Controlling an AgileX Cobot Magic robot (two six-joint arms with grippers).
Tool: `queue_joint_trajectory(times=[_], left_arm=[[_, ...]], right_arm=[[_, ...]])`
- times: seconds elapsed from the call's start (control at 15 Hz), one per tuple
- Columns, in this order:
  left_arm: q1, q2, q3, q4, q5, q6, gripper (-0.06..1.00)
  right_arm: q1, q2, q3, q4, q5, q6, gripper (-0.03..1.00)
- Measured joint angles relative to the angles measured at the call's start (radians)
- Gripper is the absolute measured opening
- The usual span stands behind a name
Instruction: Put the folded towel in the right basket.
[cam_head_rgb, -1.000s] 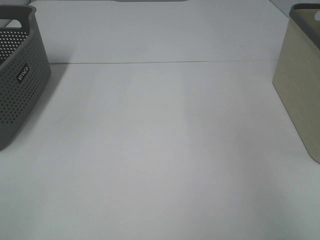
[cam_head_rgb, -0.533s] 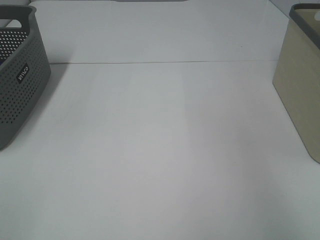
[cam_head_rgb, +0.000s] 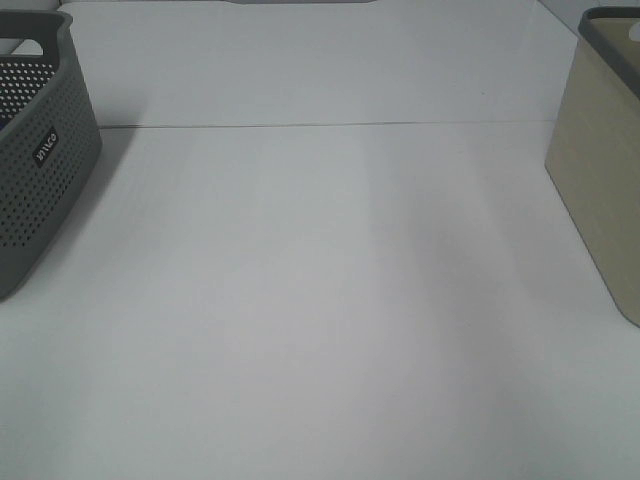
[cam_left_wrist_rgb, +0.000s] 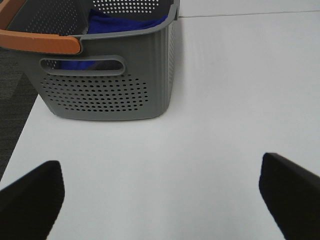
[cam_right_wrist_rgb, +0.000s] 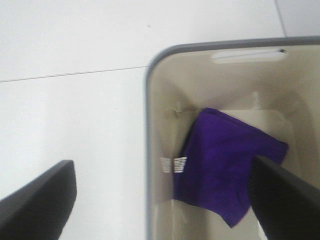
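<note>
A folded purple towel (cam_right_wrist_rgb: 225, 165) lies inside the beige right basket (cam_right_wrist_rgb: 155, 140), which stands at the right edge of the exterior view (cam_head_rgb: 600, 190). My right gripper (cam_right_wrist_rgb: 162, 205) hangs open and empty above that basket, its fingers (cam_right_wrist_rgb: 40, 200) spread wide. My left gripper (cam_left_wrist_rgb: 160, 200) is open and empty over the white table, a short way from the grey perforated left basket (cam_left_wrist_rgb: 110, 90). That basket holds a blue cloth (cam_left_wrist_rgb: 125, 22). Neither gripper shows in the exterior view.
The grey basket (cam_head_rgb: 40, 150) stands at the table's left edge and has an orange handle (cam_left_wrist_rgb: 40, 42). A seam (cam_head_rgb: 320, 125) crosses the white table (cam_head_rgb: 320, 300) between the baskets. Dark floor (cam_left_wrist_rgb: 12, 95) lies past the table's left edge.
</note>
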Motion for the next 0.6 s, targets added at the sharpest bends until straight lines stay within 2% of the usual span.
queue_joint_trajectory(times=[0.2, 0.4, 0.53, 0.6], left_arm=[[0.000, 0.000, 0.000, 0.000, 0.000, 0.003, 0.99], [0.000, 0.000, 0.000, 0.000, 0.000, 0.004, 0.99], [0.000, 0.000, 0.000, 0.000, 0.000, 0.004, 0.99], [0.000, 0.000, 0.000, 0.000, 0.000, 0.004, 0.99]], right_arm=[[0.167, -0.034, 0.005, -0.127, 0.000, 0.082, 0.89], [0.228, -0.161, 0.116, -0.114, -0.001, 0.117, 0.89], [0.235, -0.314, 0.284, -0.061, -0.002, 0.108, 0.89], [0.235, -0.520, 0.550, -0.056, -0.002, 0.106, 0.89]])
